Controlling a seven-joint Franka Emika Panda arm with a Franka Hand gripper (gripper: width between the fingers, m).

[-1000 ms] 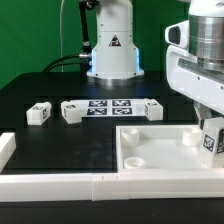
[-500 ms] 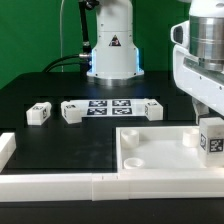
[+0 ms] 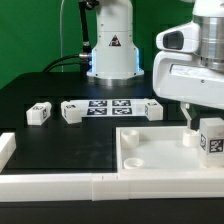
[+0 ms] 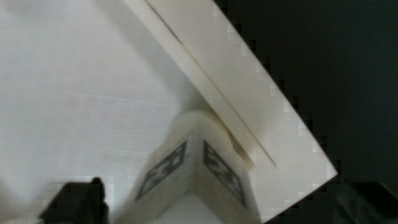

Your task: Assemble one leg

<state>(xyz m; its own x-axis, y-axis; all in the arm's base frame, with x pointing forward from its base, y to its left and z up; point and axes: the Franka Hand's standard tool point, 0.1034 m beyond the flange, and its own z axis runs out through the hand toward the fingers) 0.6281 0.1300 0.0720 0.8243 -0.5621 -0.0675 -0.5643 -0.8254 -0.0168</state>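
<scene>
A leg, a stubby white block with a square marker, stands upright in the white panel's corner at the exterior view's right. My gripper hangs over it, open. One dark finger stands apart from the leg on its left side; the other finger is on its right side. In the wrist view the leg lies in the middle on the panel, with a gap between it and each visible finger. Three more legs lie on the black table.
The marker board lies between the loose legs. A white rail runs along the table's front, with a short piece at the left. The arm's base stands at the back.
My hand has turned, so more of its body shows. The leg at the panel's corner has stayed in place.
</scene>
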